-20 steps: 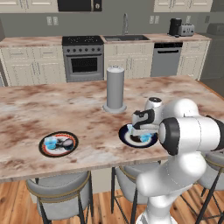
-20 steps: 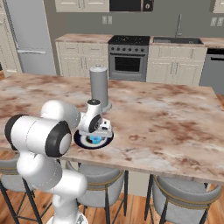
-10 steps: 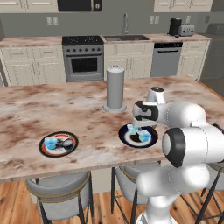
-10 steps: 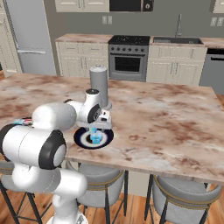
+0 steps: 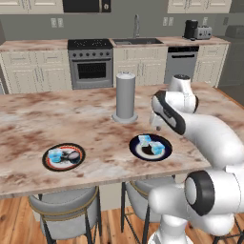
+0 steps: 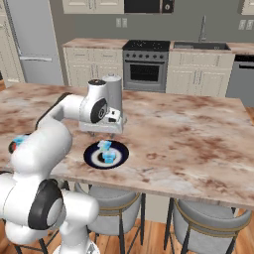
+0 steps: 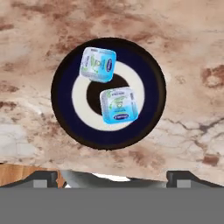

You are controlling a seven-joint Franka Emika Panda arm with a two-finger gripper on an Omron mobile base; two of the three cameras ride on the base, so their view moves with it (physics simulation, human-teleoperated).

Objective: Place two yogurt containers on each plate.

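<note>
The dark blue-rimmed plate (image 5: pixel 164 141) (image 6: pixel 90 155) (image 7: pixel 61 87) lies near the island's front edge with two pale blue yogurt containers on it (image 7: pixel 98 64) (image 7: pixel 119 105), one on the white ring and one near the centre. Both cups also show from the base (image 5: pixel 144 139) (image 5: pixel 158 148) (image 6: pixel 104 145) (image 6: pixel 109 157). My gripper (image 5: pixel 157 126) (image 6: pixel 102 134) (image 7: pixel 112 177) hangs above that plate, open, with nothing between its fingertips (image 7: pixel 43 177). To the left, the red-orange rimmed plate (image 5: pixel 46 160) carries a pale blue cup (image 5: pixel 55 155) and a dark cup (image 5: pixel 72 155).
A tall grey cylinder (image 5: pixel 125 97) (image 6: pixel 113 94) stands on the marble island just behind the blue plate and close to my hand. Stools (image 5: pixel 64 209) (image 6: pixel 208 218) sit under the counter's front edge. A stove, sink and cabinets line the back wall.
My gripper has risen off the blue-rimmed plate and its jaws have spread wider. The arm has stayed above the plate. Both blue cups stay on the plate.
</note>
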